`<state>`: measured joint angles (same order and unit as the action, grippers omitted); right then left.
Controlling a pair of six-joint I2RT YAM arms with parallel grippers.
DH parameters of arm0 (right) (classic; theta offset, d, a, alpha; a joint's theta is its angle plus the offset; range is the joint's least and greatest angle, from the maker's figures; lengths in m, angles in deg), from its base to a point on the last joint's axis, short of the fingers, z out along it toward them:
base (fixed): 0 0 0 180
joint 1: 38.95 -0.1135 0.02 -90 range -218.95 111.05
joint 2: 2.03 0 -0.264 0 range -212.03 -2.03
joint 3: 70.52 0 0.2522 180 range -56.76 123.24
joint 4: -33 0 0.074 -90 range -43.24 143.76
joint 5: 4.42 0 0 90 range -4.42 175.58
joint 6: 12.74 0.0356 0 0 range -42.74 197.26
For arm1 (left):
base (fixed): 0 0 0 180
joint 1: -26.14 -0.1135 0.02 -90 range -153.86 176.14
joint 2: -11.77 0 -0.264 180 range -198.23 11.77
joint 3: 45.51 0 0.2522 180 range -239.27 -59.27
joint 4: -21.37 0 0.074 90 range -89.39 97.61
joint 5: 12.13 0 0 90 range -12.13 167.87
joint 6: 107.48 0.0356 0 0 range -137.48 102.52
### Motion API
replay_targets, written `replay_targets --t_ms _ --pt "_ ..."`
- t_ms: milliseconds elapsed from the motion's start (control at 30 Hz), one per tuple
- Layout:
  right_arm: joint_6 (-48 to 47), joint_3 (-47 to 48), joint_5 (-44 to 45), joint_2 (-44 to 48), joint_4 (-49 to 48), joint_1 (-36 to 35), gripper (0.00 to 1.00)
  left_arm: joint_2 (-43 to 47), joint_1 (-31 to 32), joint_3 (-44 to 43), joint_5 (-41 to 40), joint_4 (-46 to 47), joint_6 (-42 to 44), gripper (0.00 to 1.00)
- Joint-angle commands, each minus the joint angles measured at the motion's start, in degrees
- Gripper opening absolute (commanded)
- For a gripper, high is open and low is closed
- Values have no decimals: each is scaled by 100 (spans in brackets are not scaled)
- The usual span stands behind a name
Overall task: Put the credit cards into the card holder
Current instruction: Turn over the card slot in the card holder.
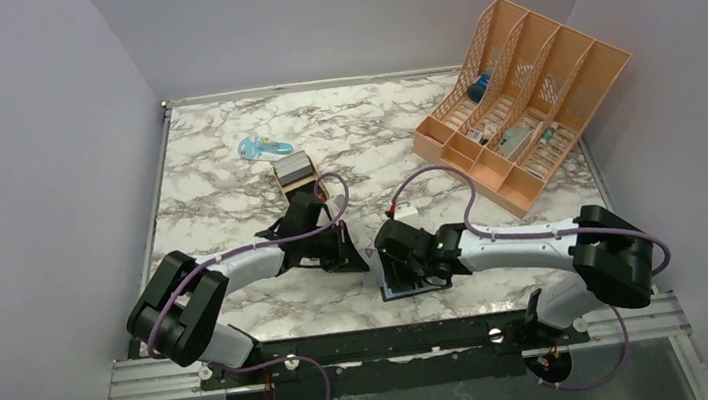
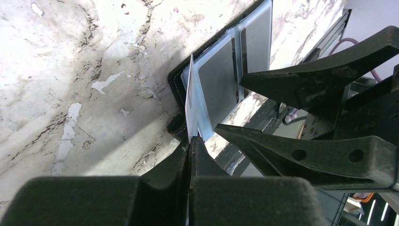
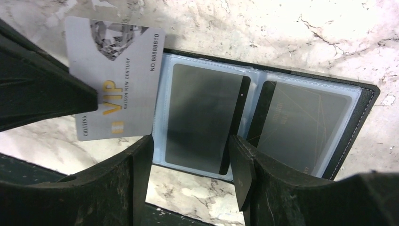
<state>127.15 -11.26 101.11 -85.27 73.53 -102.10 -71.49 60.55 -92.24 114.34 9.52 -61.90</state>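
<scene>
Credit card (image 3: pixel 117 80), silver-grey with gold VIP lettering, is held tilted just beyond the left rim of the open card holder (image 3: pixel 263 117), pinched at its lower end by the left gripper (image 2: pixel 190 143), whose fingers are closed flat on it; the left wrist view shows the card only as a thin edge, its far corner over the holder's blue-grey inner face, while the right wrist view shows its printed face; whether the corner has entered a sleeve I cannot tell. The right gripper (image 3: pixel 190 155) is spread wide, one finger at each side of the holder's left sleeve; each of the two clear sleeves holds a dark card. From above, the holder lies flat on the marble tabletop (image 1: pixel 226 174) near its front edge, largely hidden under the right gripper; a gold tin (image 1: pixel 294 172) sits beyond the left arm; a peach organiser (image 1: pixel 519 91) at the far right holds small items, one of them blue.
</scene>
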Motion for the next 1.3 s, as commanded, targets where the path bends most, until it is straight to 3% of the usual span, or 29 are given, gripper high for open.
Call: replay_targets --t_ms 0,233,533,900,1100,1267 --pt "41 232 100 -304 356 5 61 -57 48 -8 -332 -173 244 0" --pt "35 337 147 -561 477 0 63 -90 57 48 -311 -81 196 0" --pt "-266 478 447 129 632 29 61 -105 63 216 133 455 -329 0" --pt "-787 -122 169 824 453 1166 59 -13 68 279 190 514 -654 0" --pt "-840 -550 31 966 354 1560 54 -181 75 412 509 1149 -1088 0" --pt "-823 -884 -142 1054 172 1681 52 -308 84 447 480 1157 -1095 0"
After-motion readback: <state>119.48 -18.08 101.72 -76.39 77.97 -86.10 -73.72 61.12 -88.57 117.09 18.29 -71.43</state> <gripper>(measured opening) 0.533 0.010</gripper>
